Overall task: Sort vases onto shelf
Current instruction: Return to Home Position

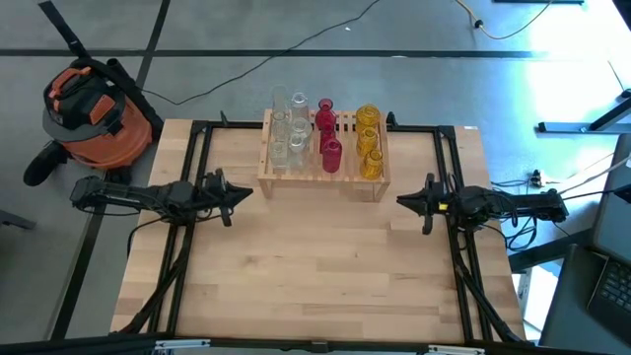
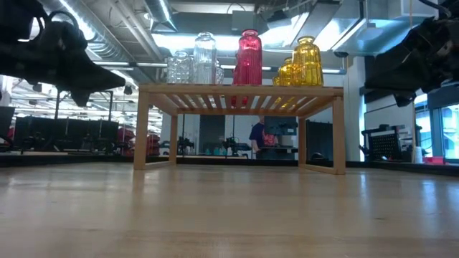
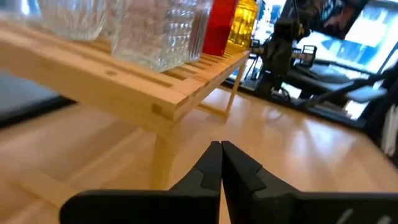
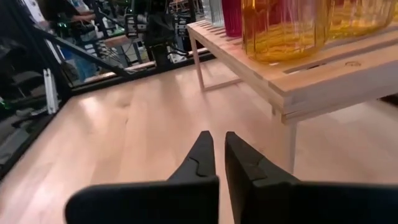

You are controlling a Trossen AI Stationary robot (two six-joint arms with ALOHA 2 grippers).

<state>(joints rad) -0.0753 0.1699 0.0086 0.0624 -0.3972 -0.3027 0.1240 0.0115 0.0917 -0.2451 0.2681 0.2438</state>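
The light-wood shelf stands at the table's far middle on its side legs. On its slatted top stand the vases in three rows: clear ones at the left, red ones in the middle, yellow ones at the right. In the low view a clear vase, a red one and a yellow one rise above the top. My left gripper hovers shut left of the shelf; my right gripper hovers shut to its right. Both hold nothing.
An orange shop vacuum sits on the floor beyond the table's far left corner. Black frame rails run along both table sides. Bare tabletop spreads in front of the shelf. A person shows far behind in the room.
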